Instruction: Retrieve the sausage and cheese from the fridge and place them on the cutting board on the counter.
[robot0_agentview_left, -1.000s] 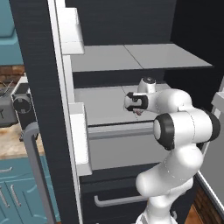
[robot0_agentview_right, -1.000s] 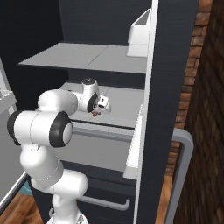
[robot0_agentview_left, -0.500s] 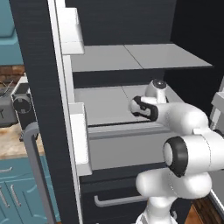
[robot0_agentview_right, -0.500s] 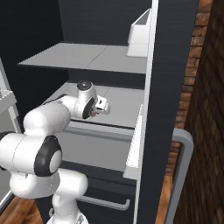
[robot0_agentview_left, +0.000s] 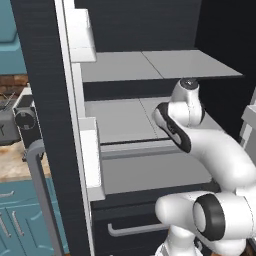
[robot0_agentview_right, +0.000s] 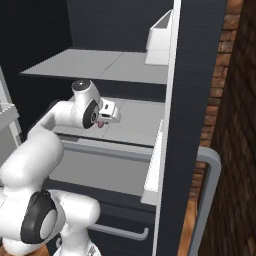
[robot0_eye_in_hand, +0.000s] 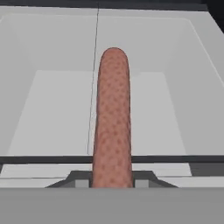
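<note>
My gripper (robot0_eye_in_hand: 112, 181) is shut on the sausage (robot0_eye_in_hand: 113, 118), a reddish-brown speckled link that sticks straight out between the dark fingertips (robot0_eye_in_hand: 81, 180) toward the fridge's back wall. From the right base view the gripper (robot0_agentview_right: 103, 120) hovers just above the pale grey middle shelf (robot0_agentview_right: 137, 117) of the black fridge (robot0_agentview_right: 192, 100), with a pinkish bit of sausage (robot0_agentview_right: 101, 124) under the hand. The same shelf (robot0_agentview_left: 117, 117) lies left of my wrist. The cheese and the cutting board are out of view. A strip of beige counter (robot0_agentview_left: 11, 167) is at the far left.
An upper shelf (robot0_agentview_left: 150, 65) hangs close above the hand. Door bins (robot0_agentview_right: 160, 42) and the open doors (robot0_agentview_left: 45, 100) flank the opening. Drawers with a bar handle (robot0_agentview_left: 135, 230) sit below. A red brick wall (robot0_agentview_right: 235, 125) stands to the right.
The arm's elbow has swung round and lower beside the base, while the hand has stayed over the middle shelf with the sausage still gripped.
</note>
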